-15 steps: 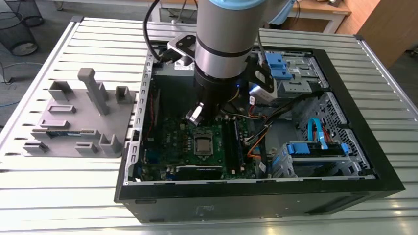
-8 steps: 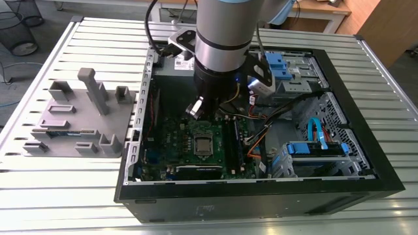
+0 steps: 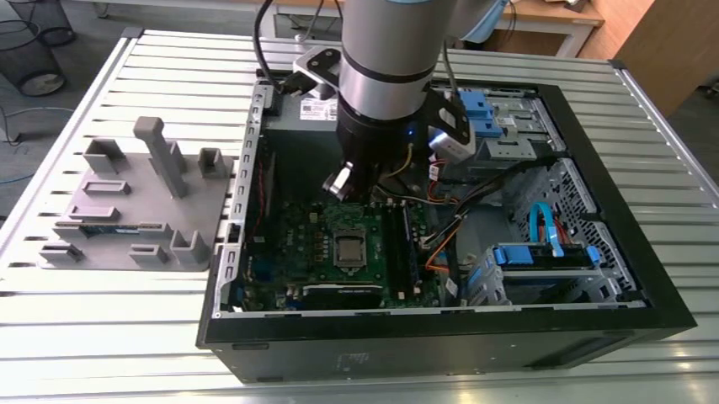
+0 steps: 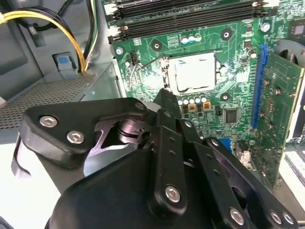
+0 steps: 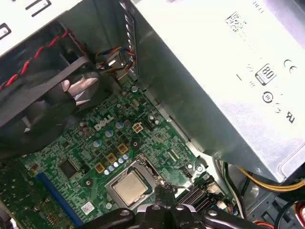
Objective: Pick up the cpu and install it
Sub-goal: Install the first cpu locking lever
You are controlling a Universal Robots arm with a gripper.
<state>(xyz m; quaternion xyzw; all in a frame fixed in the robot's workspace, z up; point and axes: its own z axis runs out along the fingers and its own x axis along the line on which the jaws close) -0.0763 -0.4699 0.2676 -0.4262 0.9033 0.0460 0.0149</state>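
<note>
The cpu [image 5: 127,189], a small square chip with a shiny metal top, lies flat in the motherboard socket [image 5: 143,167] inside the open computer case. It also shows as a bright square, the cpu [image 4: 193,71], in the second wrist view. My gripper [image 5: 164,191] hangs a little above the board, just beside the socket, its black fingers drawn together with nothing between them. In the exterior view the gripper [image 3: 343,183] sits over the board, above the socket [image 3: 349,248].
A grey tray [image 3: 135,210] with upright holders stands on the slatted table at the exterior view's left. Inside the case [image 3: 629,278], a silver power supply [image 5: 228,67], a black fan [image 5: 43,109], memory slots [image 4: 190,14] and loose cables [image 4: 71,28] crowd the board.
</note>
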